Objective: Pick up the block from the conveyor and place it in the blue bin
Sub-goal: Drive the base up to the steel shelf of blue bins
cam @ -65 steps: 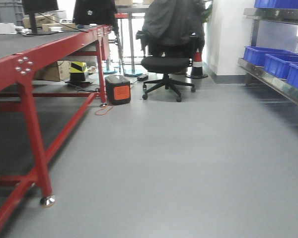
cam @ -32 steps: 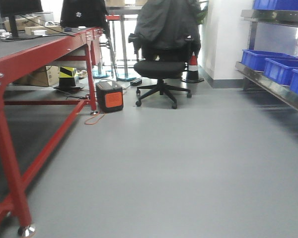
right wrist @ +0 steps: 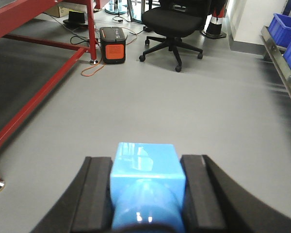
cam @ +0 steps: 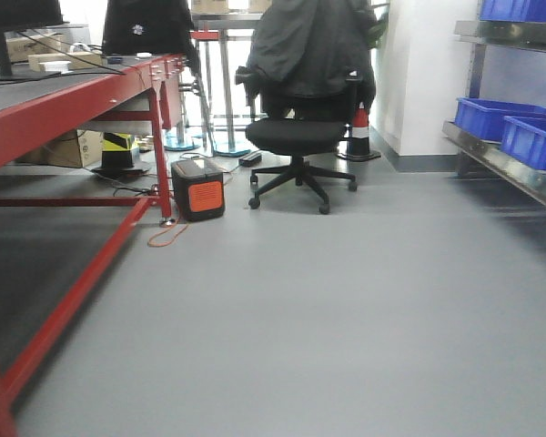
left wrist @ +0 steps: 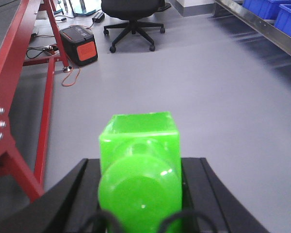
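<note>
Glossy translucent green plastic block (left wrist: 139, 141), square-faced with a rounded boss: clamped between the jaws of the left gripper (left wrist: 140, 194), above the grey floor (left wrist: 208, 87). Glossy light-blue plastic block (right wrist: 145, 160), same form: clamped in the right gripper (right wrist: 145, 199). Red-framed, dark grey conveyor (cam: 36, 91): at left. Blue plastic bins (cam: 491, 118): on the metal shelf (cam: 505, 164), at right.

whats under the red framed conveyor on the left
Under the red-framed grey conveyor: a brown cardboard box and a yellow-and-black striped object. A black-and-orange box-shaped unit and a loose orange cable lie by its leg. The frame hides anything farther left.
</note>
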Motion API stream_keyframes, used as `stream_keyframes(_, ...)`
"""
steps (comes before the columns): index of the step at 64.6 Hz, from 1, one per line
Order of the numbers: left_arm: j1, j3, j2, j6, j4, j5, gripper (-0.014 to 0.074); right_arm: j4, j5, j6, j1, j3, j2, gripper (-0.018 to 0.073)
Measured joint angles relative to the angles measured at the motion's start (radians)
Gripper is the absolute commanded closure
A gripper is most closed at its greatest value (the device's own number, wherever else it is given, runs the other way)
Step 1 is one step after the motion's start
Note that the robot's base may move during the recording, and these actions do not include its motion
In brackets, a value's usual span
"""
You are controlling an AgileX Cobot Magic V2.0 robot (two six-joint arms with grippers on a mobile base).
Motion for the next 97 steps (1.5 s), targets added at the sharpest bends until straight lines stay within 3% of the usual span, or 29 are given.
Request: stream_keyframes(97,0.0,0.0,0.0,0.0,0.0,0.0,0.0707,0.0,0.002,0.0,0.0,0.0,0.0,0.0712)
